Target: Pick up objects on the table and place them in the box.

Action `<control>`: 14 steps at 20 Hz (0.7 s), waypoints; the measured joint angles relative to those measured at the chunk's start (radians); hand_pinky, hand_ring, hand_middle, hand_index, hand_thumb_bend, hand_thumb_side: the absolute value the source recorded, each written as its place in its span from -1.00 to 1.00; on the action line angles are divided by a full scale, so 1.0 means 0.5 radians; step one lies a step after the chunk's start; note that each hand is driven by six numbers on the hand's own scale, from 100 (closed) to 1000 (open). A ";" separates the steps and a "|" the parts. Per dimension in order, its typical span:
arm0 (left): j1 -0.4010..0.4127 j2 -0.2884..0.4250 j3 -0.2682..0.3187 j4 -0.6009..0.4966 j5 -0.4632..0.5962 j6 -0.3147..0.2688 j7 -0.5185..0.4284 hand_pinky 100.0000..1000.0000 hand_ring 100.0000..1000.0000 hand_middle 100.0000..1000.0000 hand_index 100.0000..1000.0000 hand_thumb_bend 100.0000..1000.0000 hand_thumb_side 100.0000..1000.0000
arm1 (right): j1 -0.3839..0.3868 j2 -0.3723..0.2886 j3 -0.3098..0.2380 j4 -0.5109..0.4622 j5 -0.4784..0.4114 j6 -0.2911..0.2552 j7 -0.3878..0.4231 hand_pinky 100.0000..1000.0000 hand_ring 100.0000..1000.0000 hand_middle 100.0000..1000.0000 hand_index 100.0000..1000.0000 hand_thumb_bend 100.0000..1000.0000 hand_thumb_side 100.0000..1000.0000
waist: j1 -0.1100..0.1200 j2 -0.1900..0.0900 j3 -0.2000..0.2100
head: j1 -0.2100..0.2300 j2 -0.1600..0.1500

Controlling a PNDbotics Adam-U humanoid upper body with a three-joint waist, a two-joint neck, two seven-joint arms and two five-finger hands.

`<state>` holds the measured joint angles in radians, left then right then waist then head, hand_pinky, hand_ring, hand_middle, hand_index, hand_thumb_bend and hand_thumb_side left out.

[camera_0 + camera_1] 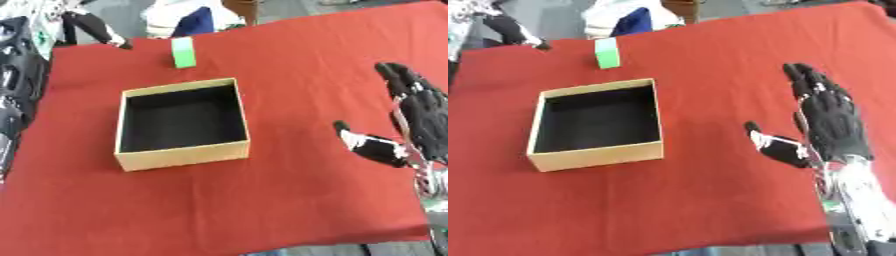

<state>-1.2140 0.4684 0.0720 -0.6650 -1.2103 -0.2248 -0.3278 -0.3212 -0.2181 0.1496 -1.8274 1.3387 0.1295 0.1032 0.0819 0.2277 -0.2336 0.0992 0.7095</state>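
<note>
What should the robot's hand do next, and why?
Probably reach the open left hand to the right toward the green block. The block stands on the red cloth just beyond the box, the box looks empty, and the hand holds nothing.

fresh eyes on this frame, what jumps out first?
The open cardboard box with its dark inside, sitting left of centre on the red tablecloth. Next, the black right hand at the right edge, open with fingers straight and thumb out, holding nothing. Beyond the box, near the table's far edge, stands a small green block, apart from it.
</note>
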 measured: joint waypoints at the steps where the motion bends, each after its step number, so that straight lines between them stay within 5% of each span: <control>1: 0.000 -0.010 -0.007 -0.006 0.021 -0.009 0.005 0.60 0.60 0.51 0.74 0.19 -0.28 | -0.006 0.000 0.001 -0.002 -0.004 -0.003 -0.002 0.47 0.72 0.78 1.00 -0.17 -0.03 | 0.003 0.006 -0.008 | 0.003 -0.006; 14: 0.014 -0.044 -0.029 -0.030 0.100 -0.040 0.086 0.60 0.61 0.54 0.73 0.08 -0.29 | -0.046 0.001 0.011 -0.021 -0.034 -0.021 -0.013 0.46 0.72 0.78 1.00 -0.20 -0.01 | 0.041 0.103 -0.100 | 0.045 -0.073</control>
<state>-1.2071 0.4462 0.0577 -0.6799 -1.1605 -0.2447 -0.2849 -0.3440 -0.2174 0.1553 -1.8378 1.3219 0.1192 0.0969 0.1023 0.2791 -0.2837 0.1215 0.6729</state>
